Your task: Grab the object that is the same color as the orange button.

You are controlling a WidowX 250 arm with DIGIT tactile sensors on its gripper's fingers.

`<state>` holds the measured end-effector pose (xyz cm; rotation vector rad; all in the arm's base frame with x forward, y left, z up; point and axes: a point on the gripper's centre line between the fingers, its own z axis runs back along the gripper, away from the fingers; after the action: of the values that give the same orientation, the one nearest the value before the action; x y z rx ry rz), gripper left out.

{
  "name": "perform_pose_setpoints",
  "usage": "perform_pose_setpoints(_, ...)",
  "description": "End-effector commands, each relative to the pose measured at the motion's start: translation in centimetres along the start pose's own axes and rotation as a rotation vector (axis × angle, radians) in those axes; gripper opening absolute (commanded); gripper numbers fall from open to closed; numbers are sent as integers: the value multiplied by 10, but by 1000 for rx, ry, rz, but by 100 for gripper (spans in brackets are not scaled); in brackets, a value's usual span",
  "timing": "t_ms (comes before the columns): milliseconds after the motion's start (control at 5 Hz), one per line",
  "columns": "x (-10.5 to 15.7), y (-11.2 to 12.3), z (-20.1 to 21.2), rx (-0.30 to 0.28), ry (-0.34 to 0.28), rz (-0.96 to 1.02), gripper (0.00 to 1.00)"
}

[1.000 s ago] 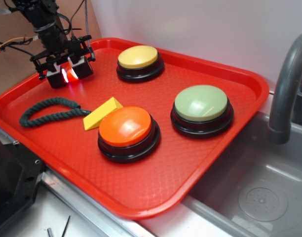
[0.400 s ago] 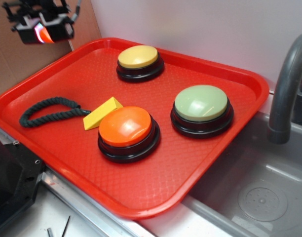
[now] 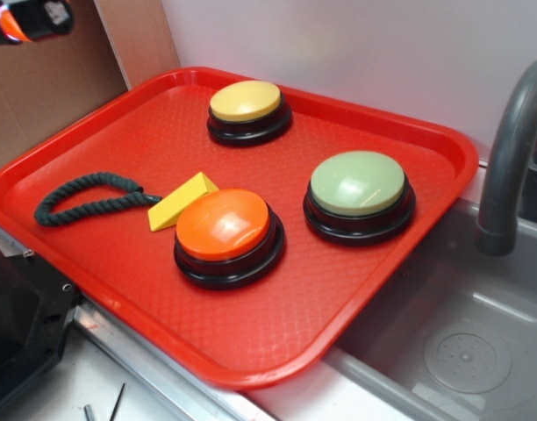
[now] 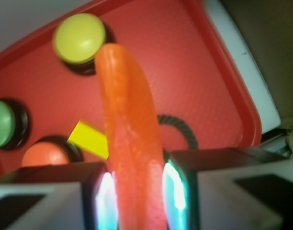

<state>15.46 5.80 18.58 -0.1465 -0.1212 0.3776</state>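
Already we hold the orange piece [image 4: 132, 143] pinched between the two pads of our gripper [image 4: 135, 191], and the wrist view shows it plainly: a long orange taper rising from between the glowing pads [image 4: 104, 199], its tip pointing out over the red tray [image 4: 208, 96]. In the exterior view the gripper [image 3: 27, 19] sits at the very top-left corner, well above the tray [image 3: 93, 263] and mostly cut off by the frame, with only a sliver of orange showing against the black.

Below us lie the orange button [image 3: 225, 224], the yellow wedge [image 3: 182, 200] touching its base, the dark rope loop [image 3: 80, 196], the yellow-topped button [image 3: 245, 102] and the pale green one [image 3: 357, 183]. None is in contact with us.

By our reckoning the grab is made and the colour match is right. What worries us is the hold itself. The piece tapers and looks smooth, and the pads grip only its lower part, so a jolt or a loosening squeeze could let it pivot or slide out. A drop from this height would probably bounce it off the tray, perhaps toward the sink [image 3: 461, 342] on the far side.
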Motion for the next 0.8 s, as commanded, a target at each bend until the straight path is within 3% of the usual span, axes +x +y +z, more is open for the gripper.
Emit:
perform_pose_setpoints(0,12,21,21,-64,-34,-59,0)
perform_pose_setpoints(600,31,20,22,6,-45,-31,0)
